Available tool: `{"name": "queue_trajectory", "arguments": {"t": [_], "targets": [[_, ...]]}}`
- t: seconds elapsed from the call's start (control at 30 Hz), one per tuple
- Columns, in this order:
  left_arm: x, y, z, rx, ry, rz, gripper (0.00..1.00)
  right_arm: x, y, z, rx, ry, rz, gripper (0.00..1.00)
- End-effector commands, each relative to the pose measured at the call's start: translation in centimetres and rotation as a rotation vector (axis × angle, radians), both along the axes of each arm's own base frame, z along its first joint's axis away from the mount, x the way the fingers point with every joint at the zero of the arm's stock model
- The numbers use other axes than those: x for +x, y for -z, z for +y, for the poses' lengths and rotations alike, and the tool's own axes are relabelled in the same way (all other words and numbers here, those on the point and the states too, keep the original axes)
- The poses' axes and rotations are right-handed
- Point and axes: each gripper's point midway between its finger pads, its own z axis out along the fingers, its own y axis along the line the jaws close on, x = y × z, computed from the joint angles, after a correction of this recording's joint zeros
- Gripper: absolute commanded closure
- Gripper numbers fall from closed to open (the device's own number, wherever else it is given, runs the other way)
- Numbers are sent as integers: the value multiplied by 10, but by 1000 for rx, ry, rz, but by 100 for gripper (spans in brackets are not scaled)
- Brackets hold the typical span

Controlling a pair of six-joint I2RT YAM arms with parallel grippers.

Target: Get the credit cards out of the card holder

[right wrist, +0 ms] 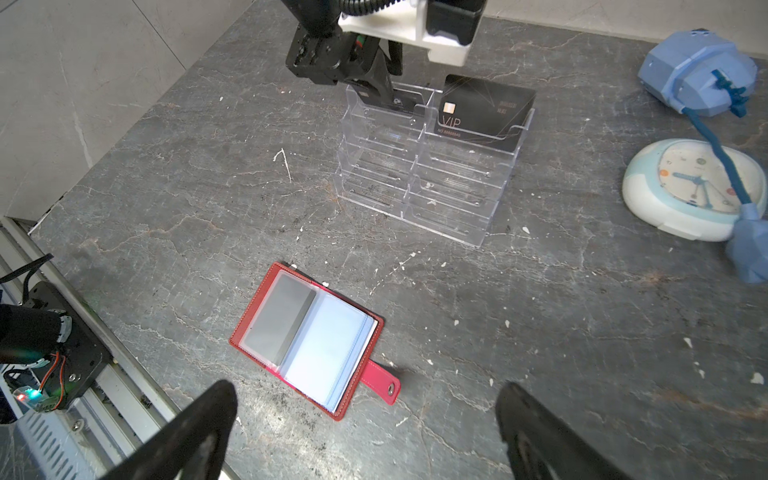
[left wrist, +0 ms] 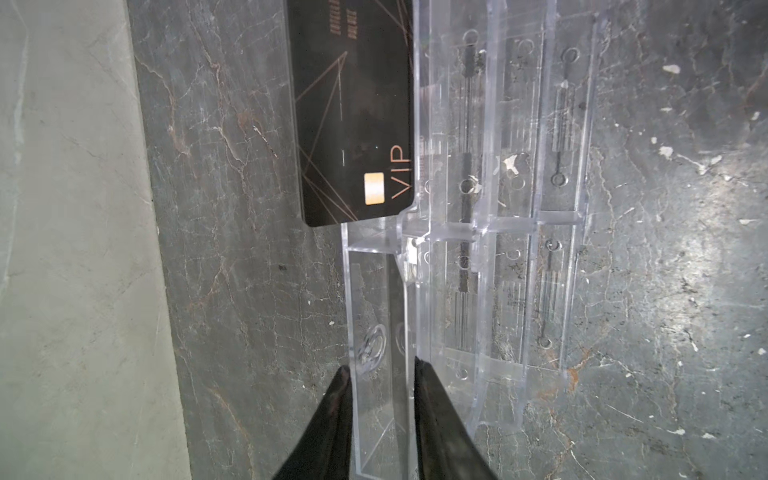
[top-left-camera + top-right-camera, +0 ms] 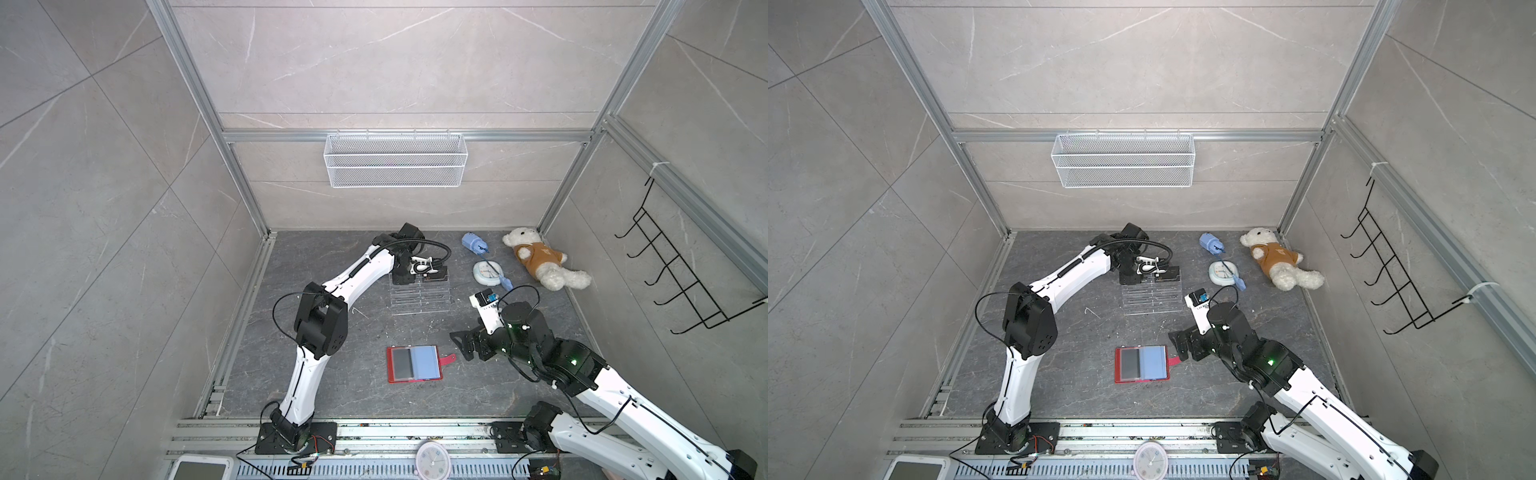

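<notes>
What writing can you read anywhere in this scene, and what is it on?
"VIP": black card standing in the clear acrylic stand.
Small number line under it: too blurred to read.
Clock face numerals: too small.
Nothing else legible.

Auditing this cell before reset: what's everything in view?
card holder: 1, red, open, front-centre
acrylic stand: 1, clear, centre
credit cards: 2, black, in its top pockets
blue clock: 1, pale blue, right of stand
pink clock: 1, pink-rimmed, front edge
teddy bear: 1, white, rear right
corded toy: 1, blue, beside bear
wire basket: 1, white, rear wall
hook rack: 1, black, right wall
left gripper: 1, black, open at a top pocket
right gripper: 1, black, open, near card holder
</notes>
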Motion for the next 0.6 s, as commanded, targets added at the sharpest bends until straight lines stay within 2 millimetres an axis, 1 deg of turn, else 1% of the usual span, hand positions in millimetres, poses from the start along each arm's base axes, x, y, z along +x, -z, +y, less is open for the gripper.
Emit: {"name": "queue_trajectory", "arguments": {"t": [0.0,0.3,0.43,0.47,0.57], "targets": [[8,-13,-1,-20,-32,-51,69,0,0,2,5,-9,3,0],[30,-30,-3,-46,-67,-151,63,0,0,5,4,-16,9,0],[40,-32,-1,-52,-89,-167,62,1,2,5,2,-16,10,0],[42,-32,0,-53,-94,-166,62,1,2,5,2,-16,11,0],[42,-42,-2,-81,-97,-175,61,1,4,5,2,-16,15,0]]}}
